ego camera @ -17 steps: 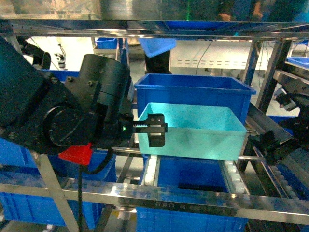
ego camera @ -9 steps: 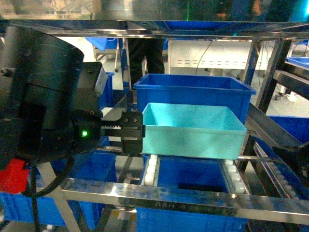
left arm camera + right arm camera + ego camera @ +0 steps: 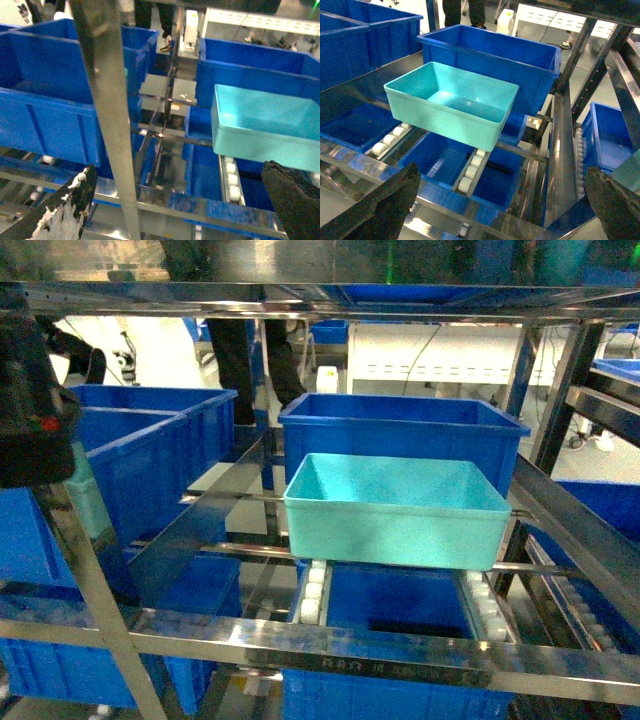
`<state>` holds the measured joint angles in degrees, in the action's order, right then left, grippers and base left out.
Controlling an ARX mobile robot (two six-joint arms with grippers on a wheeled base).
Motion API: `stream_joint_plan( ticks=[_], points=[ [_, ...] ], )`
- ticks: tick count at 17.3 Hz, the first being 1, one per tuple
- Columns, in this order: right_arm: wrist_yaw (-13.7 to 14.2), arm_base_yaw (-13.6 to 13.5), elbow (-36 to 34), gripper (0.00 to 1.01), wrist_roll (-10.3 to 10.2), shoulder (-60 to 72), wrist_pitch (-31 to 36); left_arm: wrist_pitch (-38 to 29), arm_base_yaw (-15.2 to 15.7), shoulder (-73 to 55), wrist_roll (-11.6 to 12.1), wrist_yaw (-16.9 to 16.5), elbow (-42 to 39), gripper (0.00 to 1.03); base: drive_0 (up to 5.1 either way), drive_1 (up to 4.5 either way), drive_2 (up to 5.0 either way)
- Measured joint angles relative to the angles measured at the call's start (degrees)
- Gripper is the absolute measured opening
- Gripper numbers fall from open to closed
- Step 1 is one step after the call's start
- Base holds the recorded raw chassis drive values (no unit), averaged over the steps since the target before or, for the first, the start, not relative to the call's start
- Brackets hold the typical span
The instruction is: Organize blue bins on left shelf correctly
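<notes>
At nine o'clock in the head view, a dark part of the left arm (image 3: 30, 405) is seen at the frame edge, beside a steel upright of the left shelf (image 3: 95, 600). The left hand (image 3: 185, 205) is shown only in the left wrist view, where its two dark fingers (image 3: 65, 210) stand wide apart at the lower corners, with nothing held between them. Behind the upright, toward ten o'clock, two dark blue crates (image 3: 140, 445) are seen one behind the other on the shelf's left bay.

At the centre of the head view, the pale turquoise bin (image 3: 395, 510) is shown resting upright on the tracks of white rollers (image 3: 312, 590), between the sloped side rails. It is touched by neither hand. Its interior is seen to be empty in the right wrist view. Directly behind it, at twelve o'clock, a larger dark blue crate (image 3: 400, 435) is placed, close to or touching its rear wall; which of the two cannot be told. Below the rollers, a lower dark blue crate (image 3: 395, 605) is visible through the frame.

At six o'clock, the front steel beam (image 3: 380, 650) is seen crossing the whole view.

The right hand (image 3: 505, 200) appears only in the right wrist view, where its dark fingers (image 3: 390, 200) are spread to the lower corners, well apart, gripping nothing. At three o'clock of that view, a further blue crate (image 3: 607, 135) is seen beyond the right side rail.
</notes>
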<state>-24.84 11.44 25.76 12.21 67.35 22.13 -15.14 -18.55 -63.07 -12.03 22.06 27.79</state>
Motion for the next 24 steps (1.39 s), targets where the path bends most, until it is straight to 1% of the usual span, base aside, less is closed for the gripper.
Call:
stream_joint_plan(
  ticks=[3,4,5,11,12,13,14,15,16,17,19,20,21,22,23,24],
  points=[
    [0.5,2.2,-1.4,0.98,-2.5,-9.8,-5.9,4.9,-2.0,11.2,-1.8,9.4,-2.3,0.98,0.0,0.0,0.0],
    [2.8,3.7,-1.5,0.98,-3.6,-13.9,-8.7,4.6,-1.4,15.6,-2.9,12.0,-2.4,0.98,0.0,0.0,0.0],
    [3.0,3.6,-1.5,0.98,-3.5,-13.8,-7.3,2.8,-0.7,15.1,-2.6,11.9,-2.4,0.98,0.0,0.0,0.0],
    [3.0,3.5,-1.5,0.98,-3.4,-13.5,-7.4,3.1,-0.5,14.5,-2.5,11.8,-2.5,0.98,0.0,0.0,0.0],
    [3.1,3.5,-1.6,0.98,-3.5,-13.5,-7.0,2.4,-0.4,14.5,-2.1,11.4,-2.6,0.98,0.0,0.0,0.0],
    [5.2,2.7,-3.1,0.95,-4.5,-13.0,-1.1,-3.1,0.6,14.9,-0.7,7.6,-4.3,0.93,0.0,0.0,0.0],
    [6.8,2.0,-4.3,0.91,-5.1,-13.1,2.8,-5.8,1.7,15.5,0.9,4.5,-5.5,0.9,0.0,0.0,0.0],
    [9.6,1.3,-6.2,0.85,-6.8,-13.6,6.8,-8.6,3.0,16.8,2.6,0.8,-7.4,0.84,0.0,0.0,0.0],
    [11.5,0.6,-8.4,0.8,-7.8,-14.4,10.1,-10.8,4.0,18.0,4.5,-2.3,-9.4,0.79,0.0,0.0,0.0],
    [12.5,0.1,-9.8,0.76,-8.5,-15.1,11.6,-11.6,4.7,18.8,6.0,-4.2,-10.5,0.75,0.0,0.0,0.0],
    [14.1,-1.1,-12.7,0.65,-9.8,-17.0,13.9,-12.3,6.3,20.7,8.2,-8.3,-13.0,0.64,0.0,0.0,0.0],
    [14.8,-1.9,-13.7,0.58,-10.2,-18.4,13.8,-12.3,7.1,21.7,9.1,-9.6,-14.2,0.57,0.0,0.0,0.0],
    [15.8,-2.9,-14.7,0.47,-10.8,-20.4,13.7,-12.2,8.2,23.3,10.1,-11.6,-15.8,0.46,0.0,0.0,0.0],
    [17.1,-4.0,-16.3,0.32,-11.2,-22.9,13.0,-11.9,9.6,25.5,10.8,-13.1,-17.6,0.32,0.0,0.0,0.0],
    [18.2,-4.9,-18.4,0.15,-11.3,-25.6,11.6,-11.2,11.0,28.1,11.0,-14.4,-19.2,0.15,0.0,0.0,0.0],
    [19.0,-6.0,-19.5,0.01,-11.3,-27.9,10.5,-10.4,12.1,30.2,11.0,-15.3,-20.5,0.01,0.0,0.0,0.0]
  ],
)
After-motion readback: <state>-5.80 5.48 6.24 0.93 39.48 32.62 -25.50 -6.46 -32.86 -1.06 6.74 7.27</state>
